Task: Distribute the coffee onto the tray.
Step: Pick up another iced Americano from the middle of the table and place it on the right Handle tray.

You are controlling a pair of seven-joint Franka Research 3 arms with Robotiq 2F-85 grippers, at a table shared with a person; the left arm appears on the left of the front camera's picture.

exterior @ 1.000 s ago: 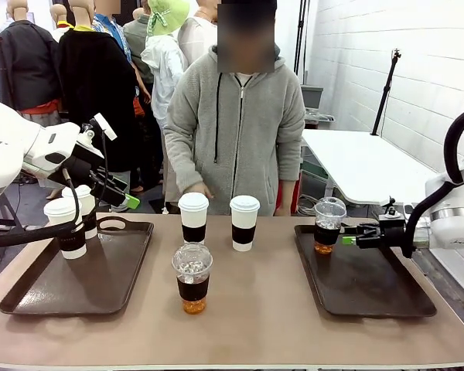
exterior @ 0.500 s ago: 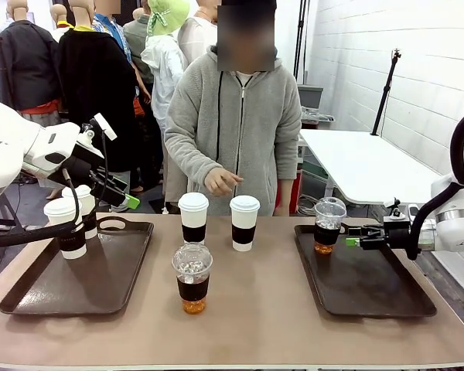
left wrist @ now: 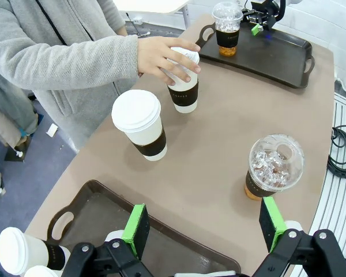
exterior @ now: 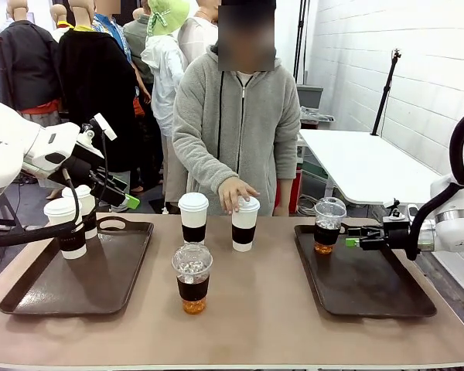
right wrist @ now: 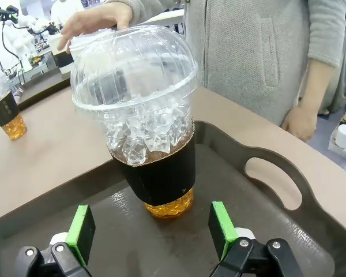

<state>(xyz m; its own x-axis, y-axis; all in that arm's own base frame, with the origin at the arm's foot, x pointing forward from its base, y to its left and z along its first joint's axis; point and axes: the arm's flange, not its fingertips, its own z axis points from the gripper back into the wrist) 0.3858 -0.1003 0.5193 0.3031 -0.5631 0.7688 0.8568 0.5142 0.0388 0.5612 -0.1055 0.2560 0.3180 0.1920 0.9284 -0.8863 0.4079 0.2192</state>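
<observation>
A hand partly hides one white cup.

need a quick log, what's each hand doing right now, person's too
left hand: open, empty
right hand: open, iced cup in front, not gripped
person's hand: on the lid of a white cup

White arms, black cables; black grippers, bright green pads; and the person wears a grey zip hoodie.
</observation>
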